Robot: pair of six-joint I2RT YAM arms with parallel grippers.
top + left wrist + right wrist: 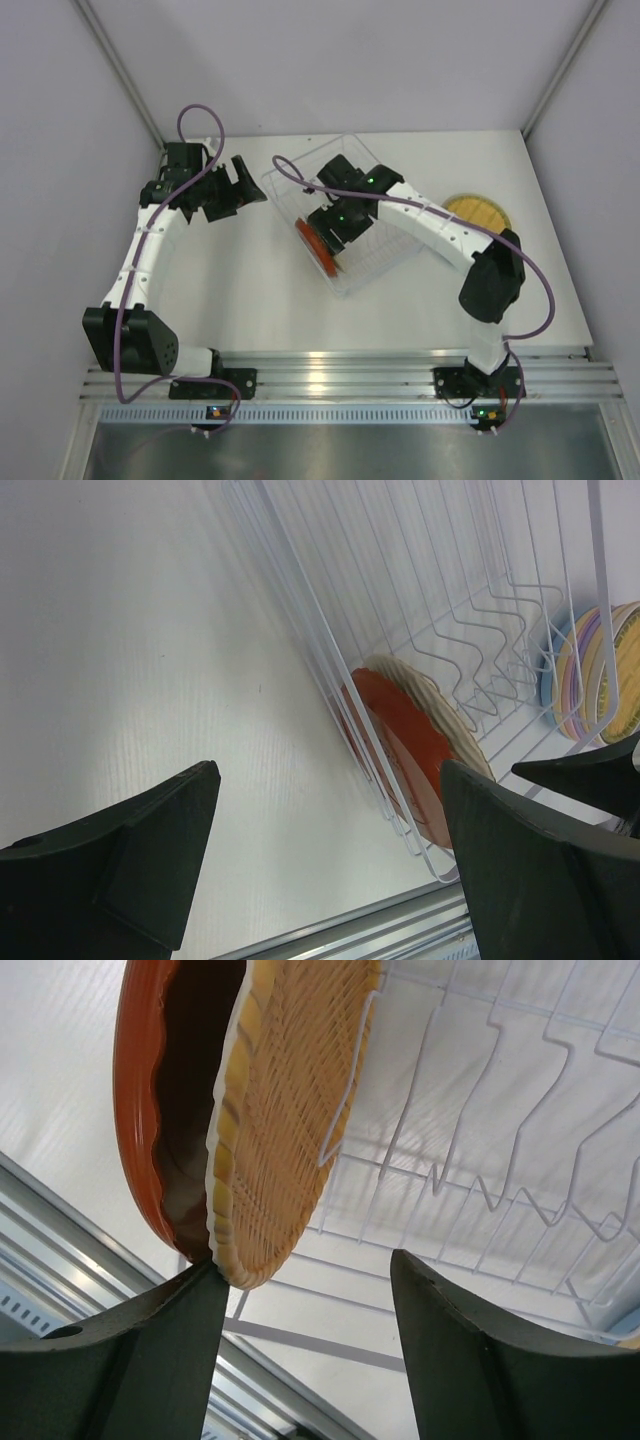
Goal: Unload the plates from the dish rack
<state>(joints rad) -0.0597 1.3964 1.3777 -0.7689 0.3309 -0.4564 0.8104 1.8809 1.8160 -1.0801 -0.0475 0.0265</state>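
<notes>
The dish rack (385, 250) sits tilted at the table's middle, with white wire ribs (440, 600). A red plate (312, 243) and a cream woven plate (330, 258) stand on edge at its near-left end. Both show in the left wrist view (400, 730) (445, 720) and the right wrist view (138, 1110) (290, 1100). My right gripper (325, 232) is open inside the rack, and its left fingertip (200, 1280) touches the rims of both plates. My left gripper (248, 190) is open and empty over bare table, left of the rack (330, 770).
A mustard plate (478, 212) lies flat on the table at the right, beside the right arm's elbow. Blue, lavender and mustard plate rims (585, 670) show through the rack's wires. The metal rail (340, 370) runs along the near edge. Walls close in at the back and sides.
</notes>
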